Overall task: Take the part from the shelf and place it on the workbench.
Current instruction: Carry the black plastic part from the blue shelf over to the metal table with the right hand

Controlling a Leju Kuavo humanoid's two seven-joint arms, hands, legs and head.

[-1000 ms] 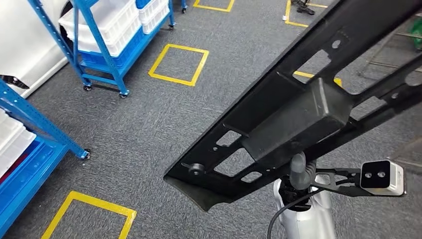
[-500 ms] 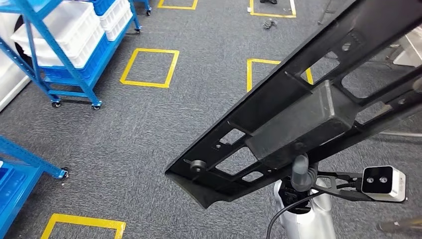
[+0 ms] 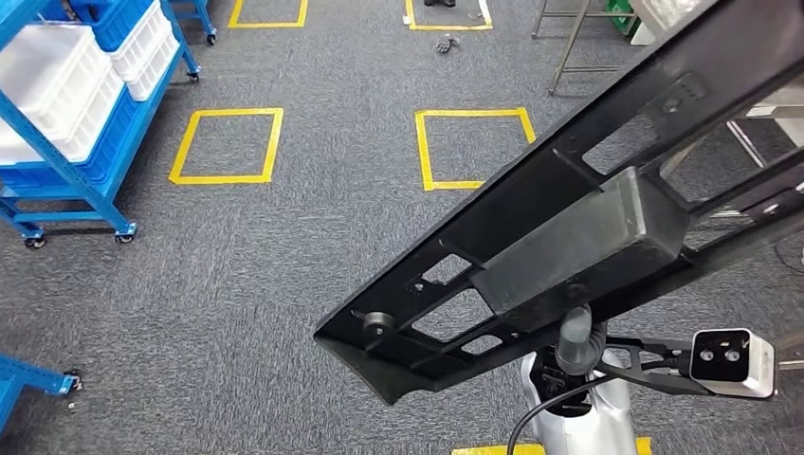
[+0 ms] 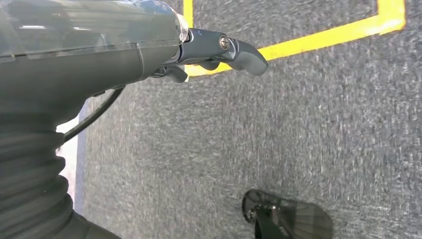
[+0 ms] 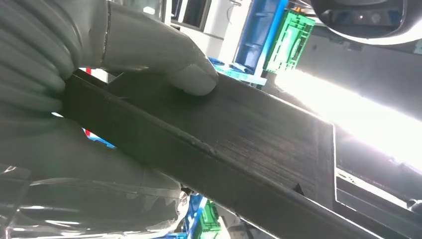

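A long black part point(image 3: 569, 246) with cut-out slots and a boxy middle block crosses the head view diagonally, held up above the grey carpet. My right hand point(image 5: 149, 55) grips it from below, its thumb point(image 5: 194, 77) pressed flat on the part point(image 5: 239, 144). In the head view the right arm point(image 3: 578, 417) rises under the part, with the wrist camera point(image 3: 730, 360) beside it. My left hand point(image 4: 99, 55) hangs over the carpet holding nothing, its dark fingers point(image 4: 239, 50) loosely extended.
A blue wheeled shelf point(image 3: 66, 104) with white bins stands at the left, and another blue shelf foot point(image 3: 28, 379) at the lower left. Yellow taped squares point(image 3: 228, 142) point(image 3: 469, 147) mark the carpet. Metal table legs point(image 3: 569, 38) stand at the upper right.
The whole view has turned: shelves and floor squares have slid left and new squares and table legs have come in. The part sits the same in my right hand.
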